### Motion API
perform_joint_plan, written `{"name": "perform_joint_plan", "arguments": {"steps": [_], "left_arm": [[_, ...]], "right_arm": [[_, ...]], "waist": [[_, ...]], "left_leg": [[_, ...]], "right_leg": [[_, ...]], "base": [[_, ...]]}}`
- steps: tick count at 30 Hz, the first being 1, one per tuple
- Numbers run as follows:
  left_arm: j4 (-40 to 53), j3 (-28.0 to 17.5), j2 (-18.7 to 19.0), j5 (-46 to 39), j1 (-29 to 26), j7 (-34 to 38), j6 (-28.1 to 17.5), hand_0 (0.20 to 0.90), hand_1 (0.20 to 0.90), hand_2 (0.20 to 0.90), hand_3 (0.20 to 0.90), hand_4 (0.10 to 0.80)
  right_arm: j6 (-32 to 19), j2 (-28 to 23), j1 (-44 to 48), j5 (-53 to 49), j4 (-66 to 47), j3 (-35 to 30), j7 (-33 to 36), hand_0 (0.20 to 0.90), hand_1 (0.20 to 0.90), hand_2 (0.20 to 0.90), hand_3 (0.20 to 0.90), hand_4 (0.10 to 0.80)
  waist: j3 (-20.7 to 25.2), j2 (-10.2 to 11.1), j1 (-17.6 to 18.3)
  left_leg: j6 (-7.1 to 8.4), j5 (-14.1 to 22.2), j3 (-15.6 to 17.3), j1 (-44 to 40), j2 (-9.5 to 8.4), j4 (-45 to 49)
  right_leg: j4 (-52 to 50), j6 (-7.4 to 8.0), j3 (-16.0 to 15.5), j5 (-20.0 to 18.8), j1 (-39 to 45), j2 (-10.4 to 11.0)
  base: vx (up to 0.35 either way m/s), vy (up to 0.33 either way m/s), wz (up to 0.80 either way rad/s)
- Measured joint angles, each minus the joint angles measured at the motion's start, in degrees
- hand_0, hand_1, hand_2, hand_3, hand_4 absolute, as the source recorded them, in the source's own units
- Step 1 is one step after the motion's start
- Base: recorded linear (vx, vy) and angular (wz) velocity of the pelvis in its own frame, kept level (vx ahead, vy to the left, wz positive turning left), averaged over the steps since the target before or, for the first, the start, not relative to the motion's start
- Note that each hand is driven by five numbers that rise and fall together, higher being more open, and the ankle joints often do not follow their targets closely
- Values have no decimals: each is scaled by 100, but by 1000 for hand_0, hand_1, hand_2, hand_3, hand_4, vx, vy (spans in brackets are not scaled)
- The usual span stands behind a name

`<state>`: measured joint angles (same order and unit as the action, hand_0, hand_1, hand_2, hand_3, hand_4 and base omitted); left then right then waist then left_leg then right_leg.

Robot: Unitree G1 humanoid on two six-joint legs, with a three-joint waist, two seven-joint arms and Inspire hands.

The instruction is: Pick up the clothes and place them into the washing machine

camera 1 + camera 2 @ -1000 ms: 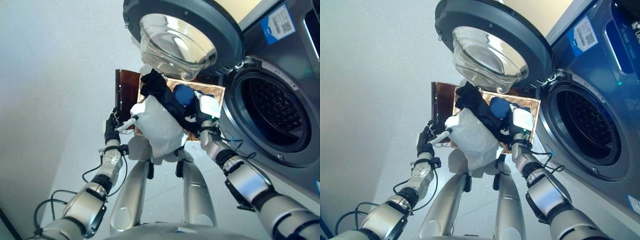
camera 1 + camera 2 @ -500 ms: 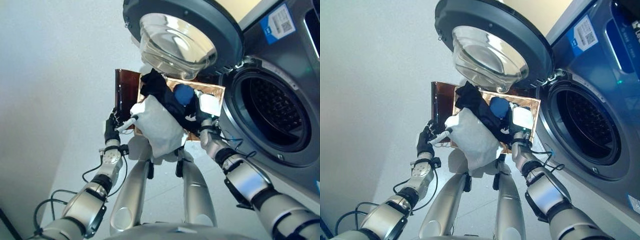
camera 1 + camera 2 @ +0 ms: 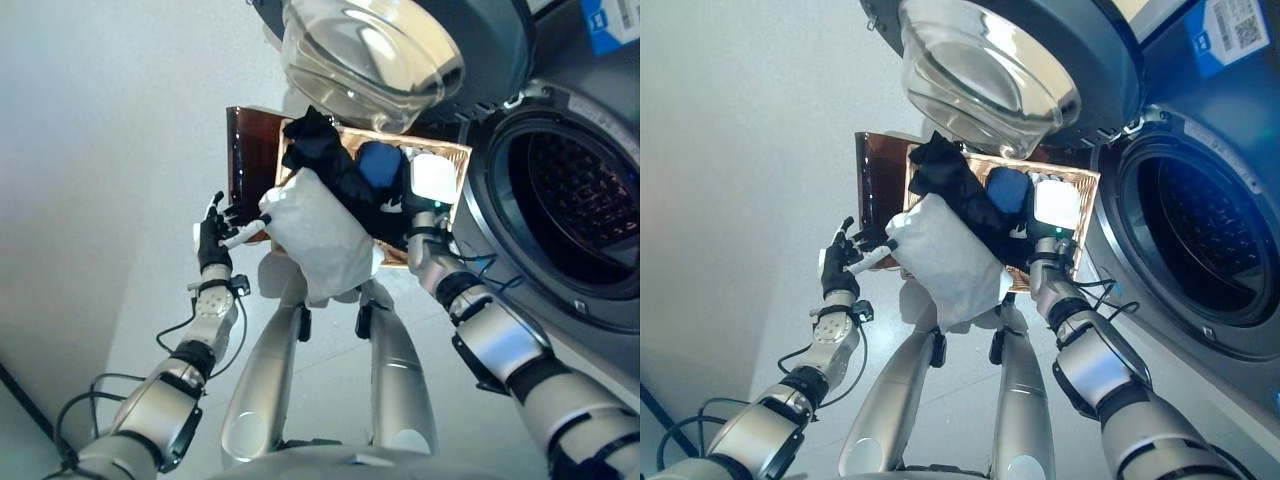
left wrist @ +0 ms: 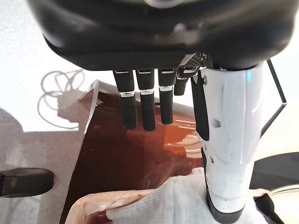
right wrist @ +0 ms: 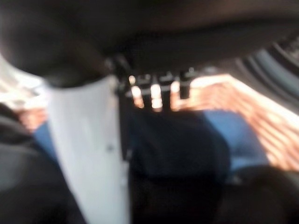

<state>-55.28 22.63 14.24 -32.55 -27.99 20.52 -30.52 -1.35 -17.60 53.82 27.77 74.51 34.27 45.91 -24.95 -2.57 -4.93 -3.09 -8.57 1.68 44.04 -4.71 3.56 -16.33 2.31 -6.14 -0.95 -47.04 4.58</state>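
Clothes: white garment [image 3: 318, 238], black garment [image 3: 330, 168], blue item [image 3: 378, 162], heaped in wicker basket [image 3: 452, 160] beside washing machine [image 3: 575, 190], door [image 3: 400, 50] open. Left hand [image 3: 212, 240] beside basket, fingers straight, empty. Right hand [image 3: 420, 205] over basket among dark clothes; grip unclear, view blurred.

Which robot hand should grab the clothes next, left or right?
Probably the right hand: it is over the dark clothes in the basket beside the washing machine. The left hand is by the white cloth.

basket [image 3: 440, 160]: woven wicker | white cloth [image 3: 320, 240]: matt knit | door glass [image 3: 370, 55]: glossy
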Motion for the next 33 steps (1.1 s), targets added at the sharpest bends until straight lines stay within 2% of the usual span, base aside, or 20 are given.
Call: {"name": "perform_joint_plan", "arguments": {"steps": [6,12,13,14,15,17,18,21,33], "left_arm": [[200,-4,88,-30,-57,54,-73,900,900,900,900,800],[233,-4,133,-39,-90,64,-90,900,900,900,900,800],[233,-4,131,-40,-89,64,-90,900,900,900,900,800],[233,-4,131,-40,-89,64,-90,900,900,900,900,800],[233,-4,132,-40,-88,64,-90,900,900,900,900,800],[233,-4,132,-40,-86,64,-90,900,900,900,900,800],[233,-4,133,-40,-85,64,-90,900,900,900,900,800],[285,-3,126,-38,-86,46,-90,900,900,900,900,800],[287,-16,125,-66,-80,37,-88,900,900,900,900,800]], "right_arm": [[3,-85,260,-3,0,1,70,900,900,900,900,800],[2,-89,325,-17,-1,2,48,900,900,900,900,800],[2,-89,327,-18,-3,3,42,801,801,801,801,729],[2,-90,329,-18,-2,3,37,801,801,801,801,729],[2,-95,329,-19,3,5,35,472,472,472,472,494],[0,-96,335,-19,35,6,34,241,241,241,241,329],[0,-98,340,-19,45,5,34,200,200,200,200,300],[-10,-158,485,-32,132,28,-396,200,200,200,200,300],[18,-280,725,-150,146,0,-740,200,200,200,200,300]], "waist": [[0,-1,-7],[0,-3,1],[0,-3,1],[0,-3,1],[0,-3,2],[0,-3,1],[1,-3,1],[0,-4,-48],[-1,-5,-84]], "left_leg": [[109,-77,3,272,-1,34],[121,-88,3,341,2,37],[162,-117,3,341,2,37],[163,-118,2,341,2,37],[164,-119,3,342,2,37],[166,-120,3,342,2,36],[166,-120,3,342,2,36],[167,-121,6,368,2,33],[149,-142,-11,382,3,38]], "right_leg": [[-167,-13,-96,7,-351,68],[-232,-28,-99,-9,-451,72],[-236,-32,-99,-12,-452,73],[-236,-32,-99,-12,-452,73],[-236,-32,-99,-13,-452,74],[-235,-31,-99,-13,-451,75],[-235,-31,-99,-13,-452,75],[-235,-31,-99,-15,-483,75],[-137,-52,-119,-59,-436,63]], "base": [[0,5,-1],[0,2,-1],[0,0,0],[0,0,0],[0,0,0],[0,0,0],[0,0,0],[0,0,0],[0,1,-1]]}}
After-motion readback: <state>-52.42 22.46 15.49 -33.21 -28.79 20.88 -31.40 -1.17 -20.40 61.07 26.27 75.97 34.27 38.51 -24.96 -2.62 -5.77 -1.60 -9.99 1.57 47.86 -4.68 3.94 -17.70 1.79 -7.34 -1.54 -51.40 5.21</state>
